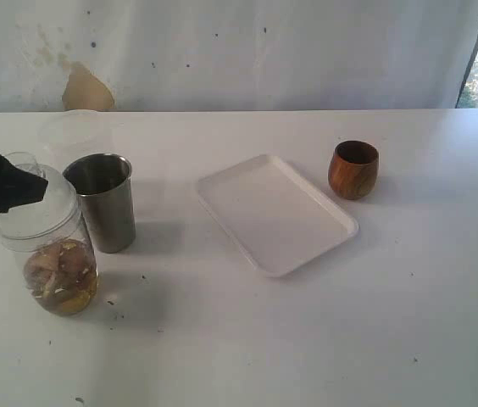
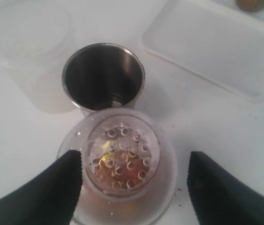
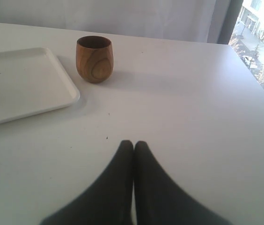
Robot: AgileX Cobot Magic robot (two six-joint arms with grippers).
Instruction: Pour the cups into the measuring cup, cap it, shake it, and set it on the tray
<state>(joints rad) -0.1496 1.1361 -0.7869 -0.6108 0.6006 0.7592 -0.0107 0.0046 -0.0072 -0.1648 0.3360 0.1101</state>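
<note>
The clear measuring cup (image 1: 52, 259) stands at the table's left with brownish contents in its bottom and a clear perforated cap (image 2: 122, 154) on top. My left gripper (image 2: 134, 161) hovers over it, open, one black finger on each side of the cap and a gap to the cup on one side. The steel tumbler (image 1: 103, 199) stands upright just behind and right of the measuring cup, and looks empty in the left wrist view (image 2: 104, 77). The wooden cup (image 1: 353, 170) stands upright to the right of the white tray (image 1: 277, 216). My right gripper (image 3: 133, 145) is shut on nothing, above bare table in front of the wooden cup (image 3: 94, 58).
A frosted white plastic tub (image 1: 74, 127) sits behind the tumbler at the back left. The tray lies at an angle in the middle with nothing on it. A wall runs along the table's far edge.
</note>
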